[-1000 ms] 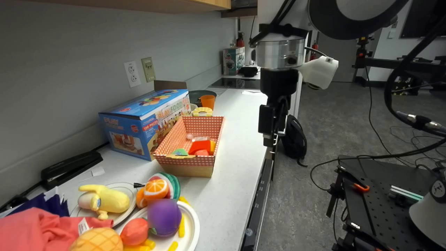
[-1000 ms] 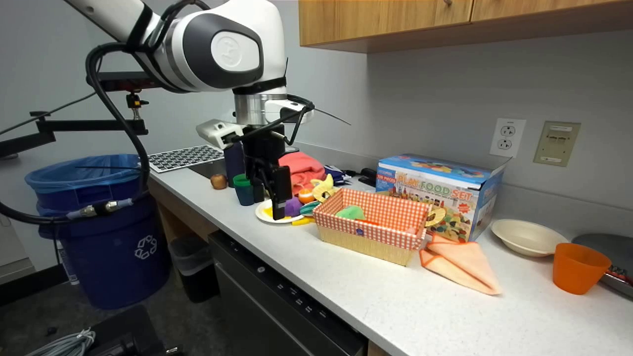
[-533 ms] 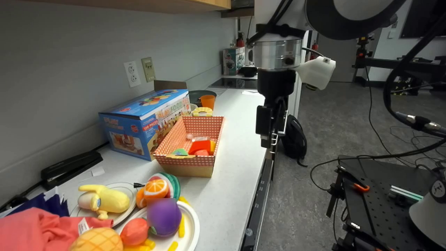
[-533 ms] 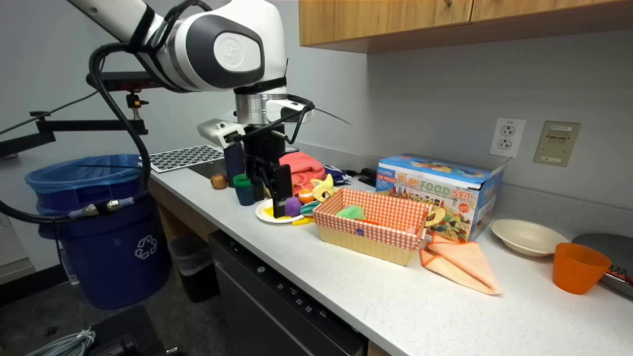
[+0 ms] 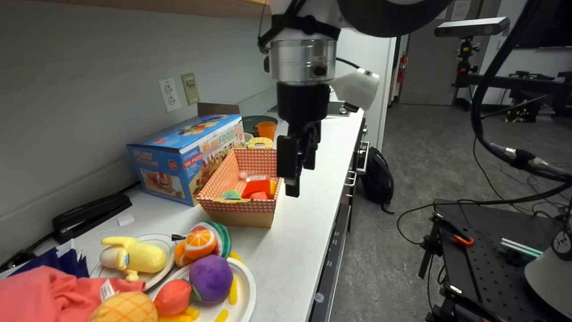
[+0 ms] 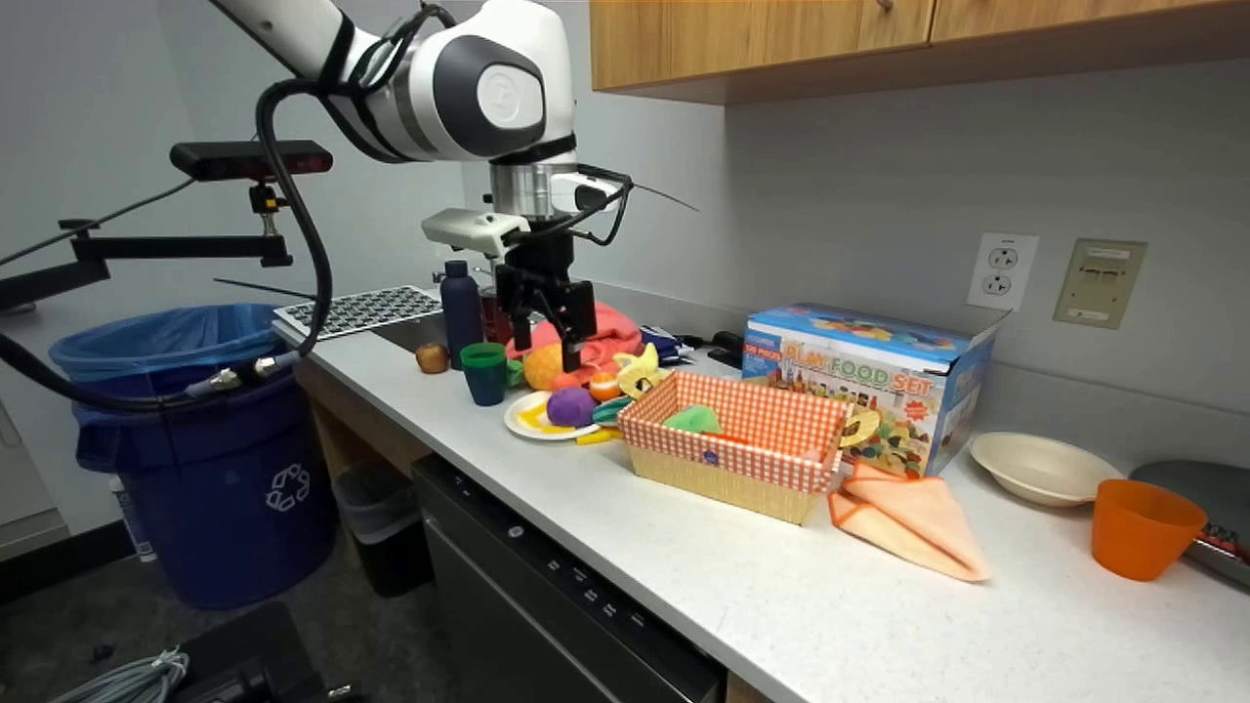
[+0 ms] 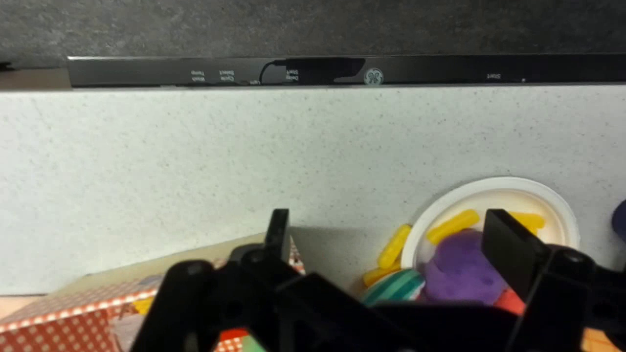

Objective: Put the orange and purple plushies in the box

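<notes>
The purple plushie [image 5: 211, 279] lies on a white plate [image 5: 248, 286], beside a red plushie. It also shows in an exterior view [image 6: 571, 407] and in the wrist view [image 7: 462, 269]. The round orange plushie [image 5: 199, 243] leans on a striped watermelon plushie just behind the purple one; it shows in both exterior views [image 6: 604, 387] but is hidden in the wrist view. The red-checked box [image 6: 718, 478] holds red, yellow and green toys. My gripper [image 7: 389, 230] is open and empty, high above the counter between box and plate; it shows in both exterior views [image 5: 300, 176] [image 6: 547, 350].
A Play Food Set carton [image 5: 187, 156] stands between the box and the wall. A banana plushie [image 5: 136, 256], a pineapple-like plushie [image 5: 125, 308] and a coral cloth [image 5: 44, 295] lie near the plate. A green cup [image 6: 484, 373] stands beside the plate. The counter's front edge [image 7: 313, 89] runs past.
My open gripper has moved from near the counter's front edge inward toward the wall, closer to the box and plushies. The plushies and the box stay in place.
</notes>
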